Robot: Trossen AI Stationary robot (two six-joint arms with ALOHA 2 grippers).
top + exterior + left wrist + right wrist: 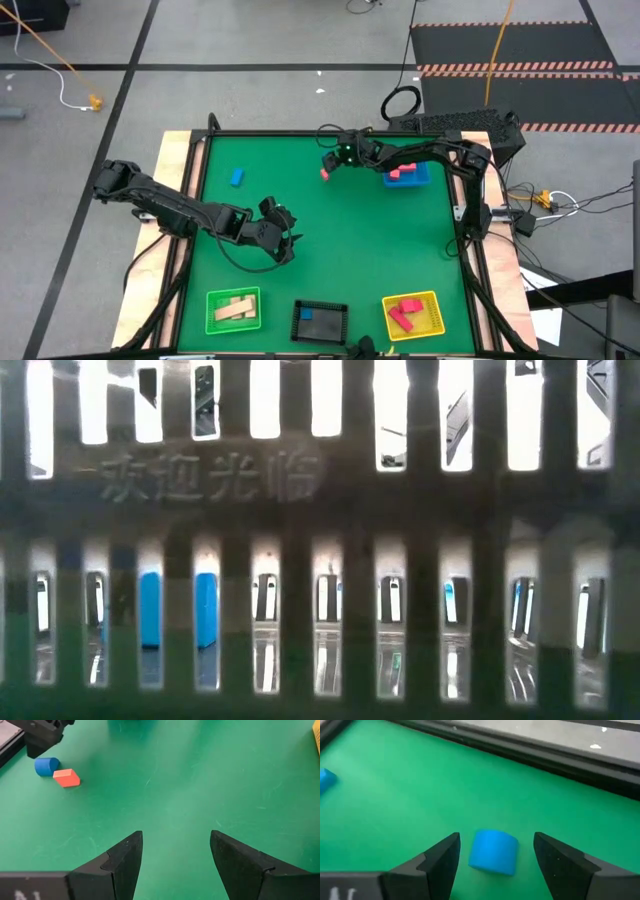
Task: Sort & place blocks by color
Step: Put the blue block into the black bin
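The right end effector (495, 857) hangs low at the far side of the green surface (330, 250), its dark fingers spread apart around a small blue rounded block (493, 851) lying between them, ungripped. A red wedge block (66, 778) lies just beside it. The left end effector (172, 857) hovers mid-surface, fingers apart and empty. Another blue block (237, 177) lies far left.

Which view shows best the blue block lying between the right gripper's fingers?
The right wrist view: the blue block lies large on the mat between the open right gripper fingers, touching neither. The left wrist view shows it small beside a red block. The high view hides it; the low view is unclear.
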